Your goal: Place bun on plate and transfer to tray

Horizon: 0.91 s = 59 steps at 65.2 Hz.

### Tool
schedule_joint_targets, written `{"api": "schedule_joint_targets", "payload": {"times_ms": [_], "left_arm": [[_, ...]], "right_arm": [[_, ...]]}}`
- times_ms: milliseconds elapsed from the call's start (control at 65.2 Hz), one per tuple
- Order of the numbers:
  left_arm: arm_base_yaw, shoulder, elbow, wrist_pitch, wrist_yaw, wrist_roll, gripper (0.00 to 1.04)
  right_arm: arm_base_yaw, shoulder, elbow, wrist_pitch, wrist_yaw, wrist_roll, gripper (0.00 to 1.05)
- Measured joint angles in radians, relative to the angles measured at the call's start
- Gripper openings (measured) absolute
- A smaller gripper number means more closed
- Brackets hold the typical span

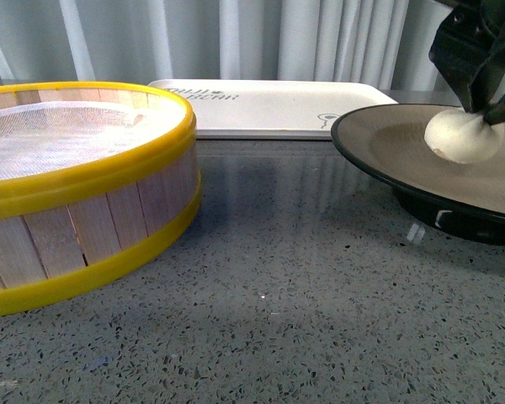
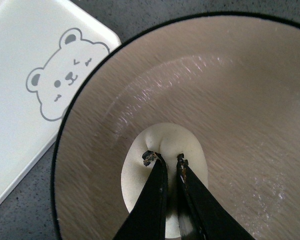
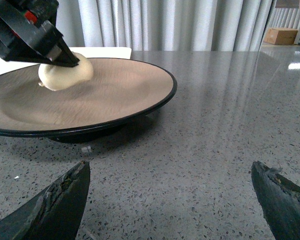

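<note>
My left gripper (image 2: 166, 159) is pinched on the bun (image 2: 165, 136), which seems to sit on the plate (image 2: 230, 90); my right gripper (image 3: 170, 170) hangs spread apart; letting go and carrying the plate to the tray (image 2: 15, 60) are not yet done.

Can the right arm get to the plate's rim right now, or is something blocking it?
Probably yes. The right gripper is open, with only bare counter between it and the near rim of the plate. The left gripper pinches the bun farther in, away from that edge.
</note>
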Motion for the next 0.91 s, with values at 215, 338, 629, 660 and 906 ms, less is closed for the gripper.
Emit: {"api": "schedule_joint_targets", "payload": {"times_ms": [215,338,629,660,906], "left_arm": [[-0.005,0.024,0.008,-0.017,0.016,-0.003,0.04],[-0.006,0.031,0.021,-0.029,0.020,-0.004,0.04],[-0.007,0.044,0.068,-0.052,0.034,-0.020,0.30],[-0.007,0.046,0.074,-0.055,0.034,-0.023,0.33],[-0.008,0.054,0.135,-0.086,0.049,-0.038,0.81]], "right_arm": [[0.000,0.000,0.000,0.000,0.000,0.000,0.96],[0.000,0.000,0.000,0.000,0.000,0.000,0.96],[0.000,0.000,0.000,0.000,0.000,0.000,0.96],[0.000,0.000,0.000,0.000,0.000,0.000,0.96],[0.000,0.000,0.000,0.000,0.000,0.000,0.96]]}}
